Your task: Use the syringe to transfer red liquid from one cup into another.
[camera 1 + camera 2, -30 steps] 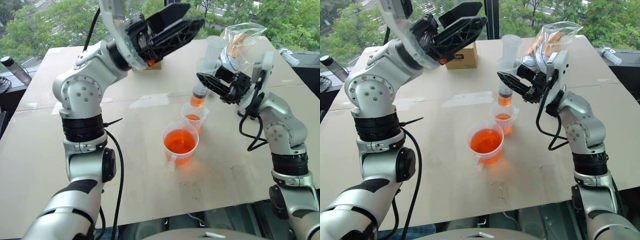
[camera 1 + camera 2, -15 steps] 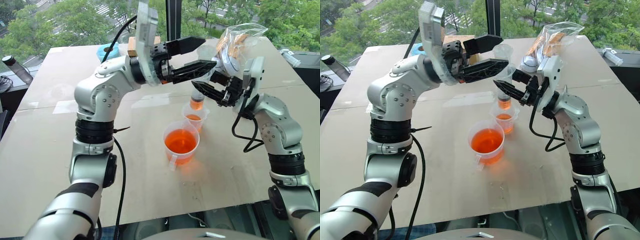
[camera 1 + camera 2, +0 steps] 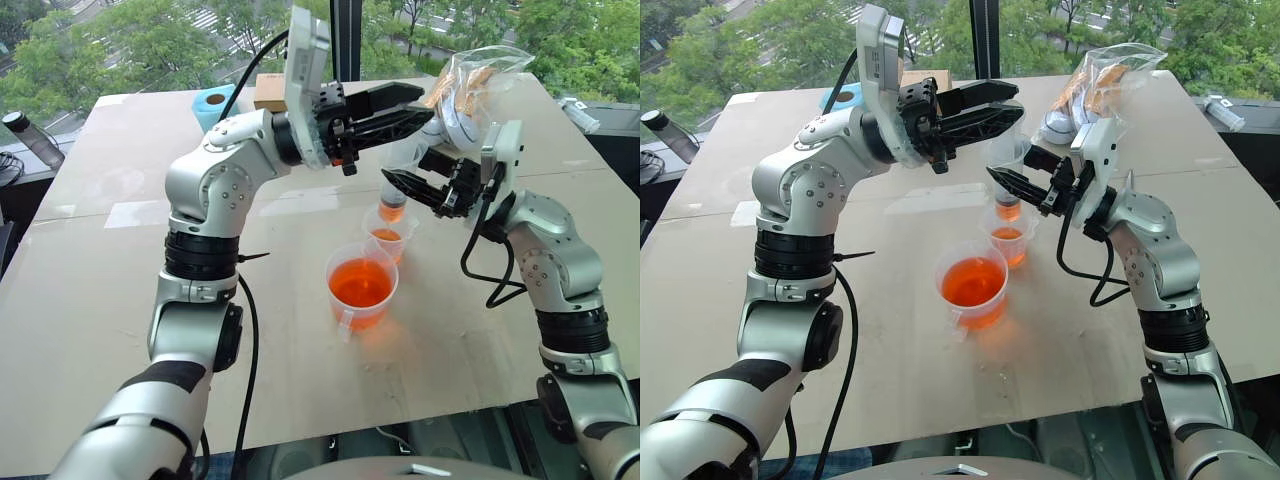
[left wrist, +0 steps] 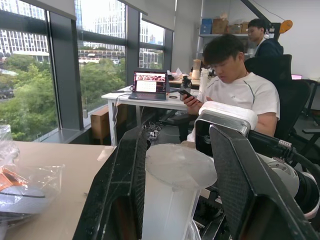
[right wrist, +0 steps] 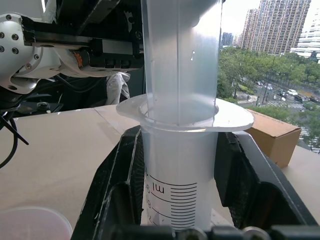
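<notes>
Right tool (image 3: 1012,183) is clamped on the syringe (image 5: 179,165) barrel just under its flange, holding it upright with the tip over the smaller cup (image 3: 389,233); there's red liquid (image 3: 392,207) in the bottom of the barrel. Left tool (image 3: 412,112) reaches in from the left above it, fingers (image 4: 122,190) closed in on either side of the white plunger (image 4: 172,195) top; can't confirm how firm the contact is. Smaller cup sits on the counter (image 3: 90,290) directly under the syringe tip, with a little red in it. Larger handled cup (image 3: 360,286) stands just near of it, touching or nearly so, about half full of red liquid, handle facing the near edge. Further out: clear plastic bag (image 3: 478,80) with something orange inside, on the far right behind the right arm; cardboard box (image 3: 268,92) and a blue roll (image 3: 212,102) at the far edge behind the left arm; dark bottle (image 3: 30,138) off the far-left corner. Left wrist view shows two people (image 4: 235,87) seated at desks in the background, one looking at a phone, plus a laptop (image 4: 149,85) on a white desk.
</notes>
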Controlling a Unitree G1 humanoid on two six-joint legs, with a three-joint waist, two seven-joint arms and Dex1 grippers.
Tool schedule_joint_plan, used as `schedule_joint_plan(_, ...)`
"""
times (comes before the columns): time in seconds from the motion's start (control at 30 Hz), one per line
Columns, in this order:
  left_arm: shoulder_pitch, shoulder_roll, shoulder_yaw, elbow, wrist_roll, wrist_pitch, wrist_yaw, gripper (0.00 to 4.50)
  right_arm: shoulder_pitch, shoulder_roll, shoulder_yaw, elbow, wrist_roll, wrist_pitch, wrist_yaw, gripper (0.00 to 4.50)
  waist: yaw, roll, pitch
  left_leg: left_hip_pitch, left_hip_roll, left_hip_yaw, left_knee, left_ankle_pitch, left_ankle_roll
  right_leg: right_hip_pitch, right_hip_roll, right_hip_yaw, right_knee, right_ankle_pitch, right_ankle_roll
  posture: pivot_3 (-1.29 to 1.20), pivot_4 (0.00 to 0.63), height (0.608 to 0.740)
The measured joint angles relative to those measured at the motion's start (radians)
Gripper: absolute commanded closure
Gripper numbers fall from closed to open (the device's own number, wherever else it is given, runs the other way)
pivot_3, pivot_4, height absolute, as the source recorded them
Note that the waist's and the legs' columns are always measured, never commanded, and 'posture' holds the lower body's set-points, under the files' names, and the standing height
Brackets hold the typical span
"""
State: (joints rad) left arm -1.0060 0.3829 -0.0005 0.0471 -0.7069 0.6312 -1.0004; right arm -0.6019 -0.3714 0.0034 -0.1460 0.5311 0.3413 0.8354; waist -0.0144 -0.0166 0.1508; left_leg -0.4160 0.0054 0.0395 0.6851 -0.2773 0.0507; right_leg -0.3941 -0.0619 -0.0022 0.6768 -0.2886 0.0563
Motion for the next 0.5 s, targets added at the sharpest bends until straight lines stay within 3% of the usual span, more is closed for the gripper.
schedule_joint_plan(0.5,0.017,0.002,-0.016,0.005,0.050,-0.031,-0.007,3.15,0.000,0.015,-0.002,0.007,-0.011,0.007,-0.003,2.95,0.000,0.000,0.000,0.000,0.000,0.000,0.000,0.000,0.000,0.000,0.000,0.000,0.000,0.000,0.000,0.00,0.150,0.740)
